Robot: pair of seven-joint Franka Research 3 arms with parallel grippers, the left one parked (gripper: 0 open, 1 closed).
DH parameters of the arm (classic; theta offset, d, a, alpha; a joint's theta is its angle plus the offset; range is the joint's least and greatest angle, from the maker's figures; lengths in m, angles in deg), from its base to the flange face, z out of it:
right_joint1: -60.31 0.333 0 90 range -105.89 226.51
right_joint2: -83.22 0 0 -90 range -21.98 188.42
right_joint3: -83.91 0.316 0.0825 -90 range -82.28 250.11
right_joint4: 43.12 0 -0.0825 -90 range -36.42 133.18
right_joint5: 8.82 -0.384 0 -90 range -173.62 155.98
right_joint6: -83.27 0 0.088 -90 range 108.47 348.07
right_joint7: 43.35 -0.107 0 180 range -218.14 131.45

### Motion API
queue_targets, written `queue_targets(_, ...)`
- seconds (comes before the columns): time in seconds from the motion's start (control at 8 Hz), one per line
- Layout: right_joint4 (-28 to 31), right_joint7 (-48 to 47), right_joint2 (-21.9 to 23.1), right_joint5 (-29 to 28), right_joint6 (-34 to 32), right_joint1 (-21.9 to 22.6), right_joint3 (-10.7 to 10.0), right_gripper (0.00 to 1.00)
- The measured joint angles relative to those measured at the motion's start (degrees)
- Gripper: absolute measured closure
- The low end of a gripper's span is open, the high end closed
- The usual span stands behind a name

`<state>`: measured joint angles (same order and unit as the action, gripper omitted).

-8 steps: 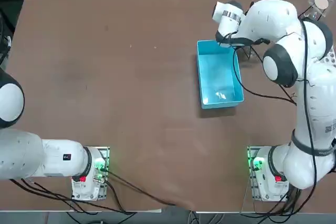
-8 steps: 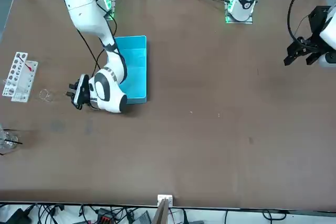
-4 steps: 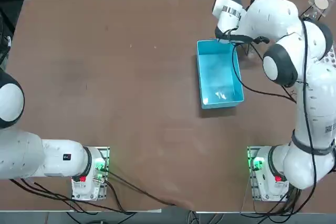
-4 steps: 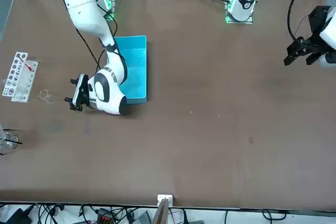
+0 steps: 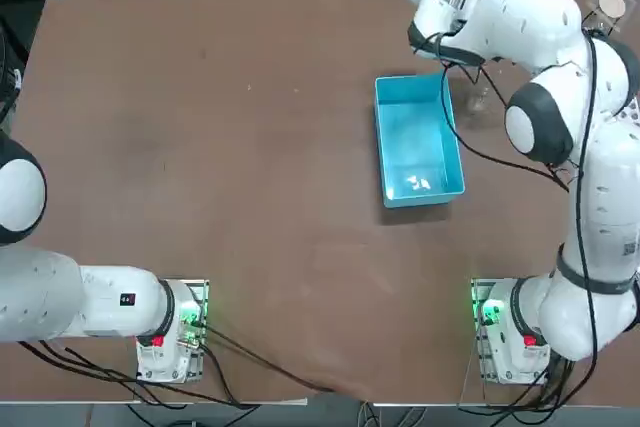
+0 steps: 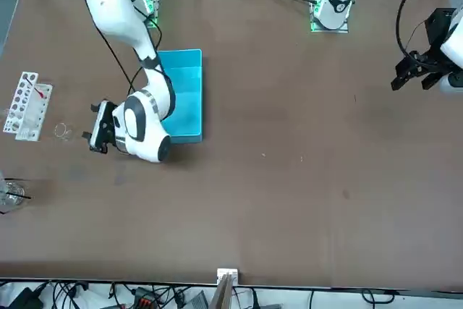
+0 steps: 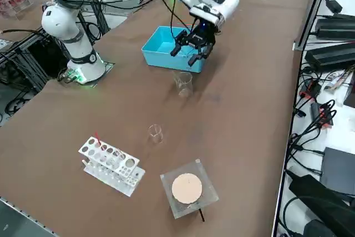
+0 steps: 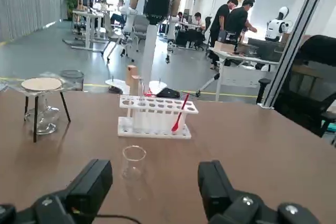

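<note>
Blue plastic marks the shallow bin [image 7: 164,47] on the brown table [image 7: 238,109], and the right gripper [image 7: 187,53] hangs in the air just off the bin's far end, on the side facing the robot's own right. Its two black fingers [image 8: 93,181] stand wide apart with nothing between them, held about level and pointing away from the bin toward the table's right edge. The nearest thing is a clear glass beaker [image 7: 183,83], upright on the table, apart from the gripper: it lies lower than the fingertips and a little further to the robot's right, so it sits ahead of and below the spread jaws. Further along the same line stand a smaller beaker [image 7: 155,133], a white rack [image 8: 156,116] and a stand [image 7: 187,188] carrying a round disc.
</note>
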<state>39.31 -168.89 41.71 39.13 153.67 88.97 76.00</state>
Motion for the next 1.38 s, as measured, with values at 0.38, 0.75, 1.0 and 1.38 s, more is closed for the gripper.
queue_targets(0.38, -0.28, 4.67, 4.41, -0.01, -2.37, -4.07, -1.06, 0.0)
queue_targets(0.75, 0.49, 5.25, 6.43, 1.14, -2.53, -9.79, -5.11, 0.0)
queue_targets(1.0, 3.77, 5.67, 9.29, 1.42, -1.23, -12.5, -6.93, 0.02)
queue_targets(1.38, 12.24, 5.97, 14.67, 3.0, 5.04, -16.75, -7.24, 0.03)
